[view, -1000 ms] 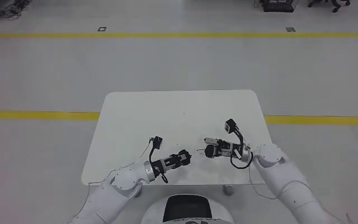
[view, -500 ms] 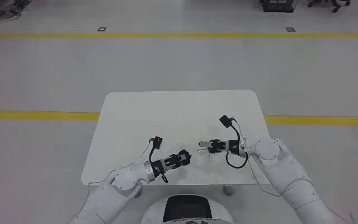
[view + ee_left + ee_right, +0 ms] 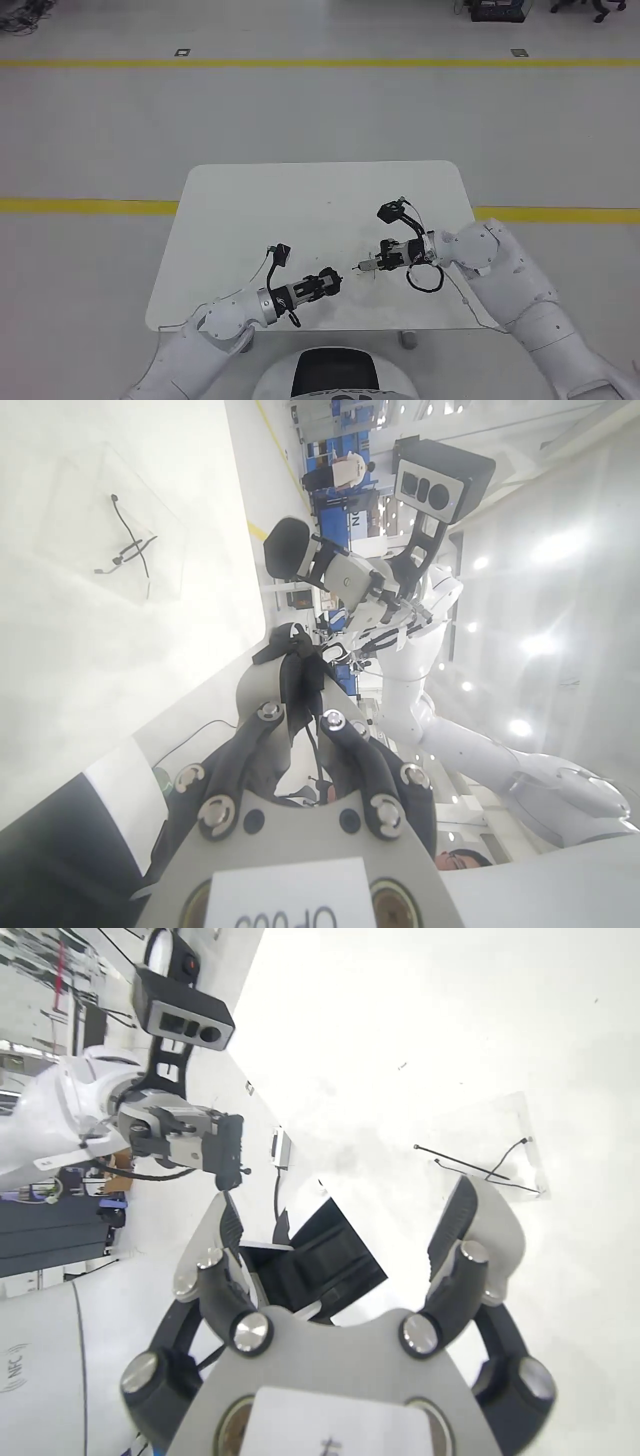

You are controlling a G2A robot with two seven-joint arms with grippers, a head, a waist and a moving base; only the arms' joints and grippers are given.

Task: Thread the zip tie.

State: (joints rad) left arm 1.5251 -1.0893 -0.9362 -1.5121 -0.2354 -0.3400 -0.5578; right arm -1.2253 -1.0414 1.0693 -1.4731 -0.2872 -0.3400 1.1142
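Zip tie (image 3: pixel 245 1171): thin, black, pinched in my left claw (image 3: pixel 229 1153). Only a short end w/ a small knob pokes out past the pads. Can't tell how much of the strap is inside the grip. In left wrist view the fingers (image 3: pixel 305 680) sit pressed together on sth dark at the tips, so the left claw is clamped, no gap.

More loose zip ties (image 3: pixel 460 1162) lie crossed on a clear sheet (image 3: pixel 500 1118) flat on the counter (image 3: pixel 300 200). There's one long straight one, w/ a couple of curved ones over and beside it. Same bunch (image 3: pixel 127 545) shows in left wrist view, well apart from my left claw.

My right claw (image 3: pixel 345 1198) is spread wide, nothing in it. One finger (image 3: pixel 465 1208) hangs just at the near edge of the clear sheet, next to the loose ties. Can't tell if it touches the sheet.

From top view the two claws face each other over the front part of the counter, left (image 3: pixel 335 280) and right (image 3: pixel 368 265), close but apart, w/ a small gap between. Right claw sits a bit further from the counter's front edge than the left.
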